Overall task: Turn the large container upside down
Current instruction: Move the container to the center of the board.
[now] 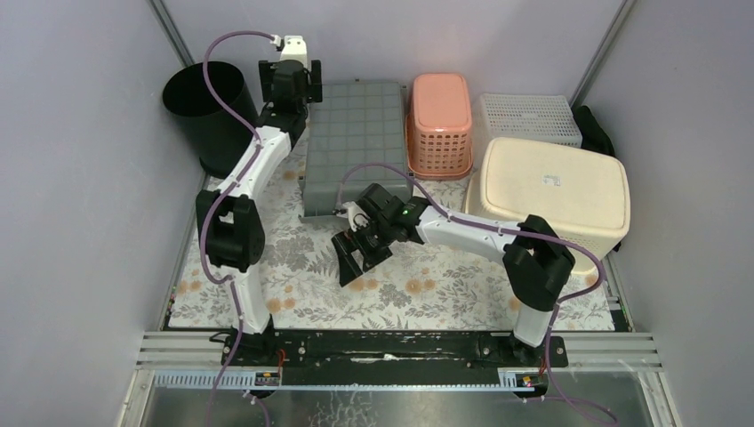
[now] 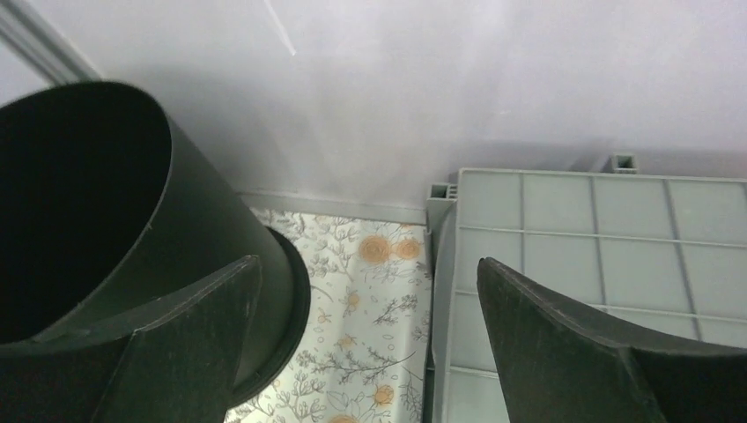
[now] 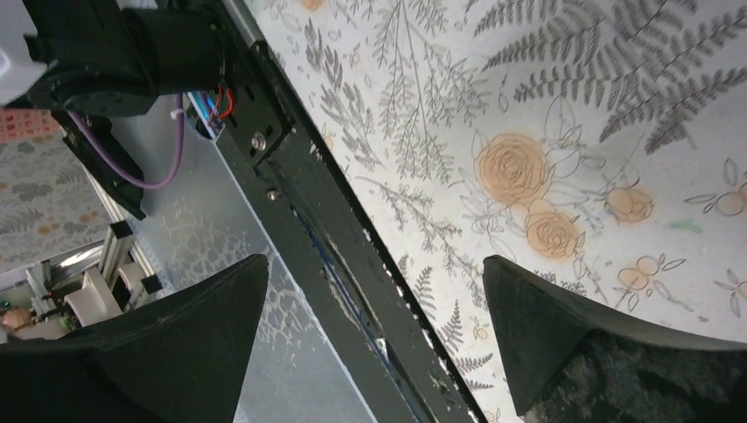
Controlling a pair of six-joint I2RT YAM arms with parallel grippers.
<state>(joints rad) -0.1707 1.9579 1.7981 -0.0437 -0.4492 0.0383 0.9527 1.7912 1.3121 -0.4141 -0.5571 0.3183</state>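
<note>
The large container is a grey rectangular tub lying upside down at the back middle of the table, its ribbed base facing up. Its corner fills the right of the left wrist view. My left gripper hovers at the tub's far left corner, between it and a black bin. It is open, with floral cloth, the bin's base and the tub's side showing between its fingers. My right gripper hangs open over the cloth in front of the tub. In its own view nothing sits between the fingers.
The black bin stands upright at the back left, close to the left finger. A pink basket, a white mesh basket and a cream tub, all upturned, crowd the right. A black base rail runs along the near edge.
</note>
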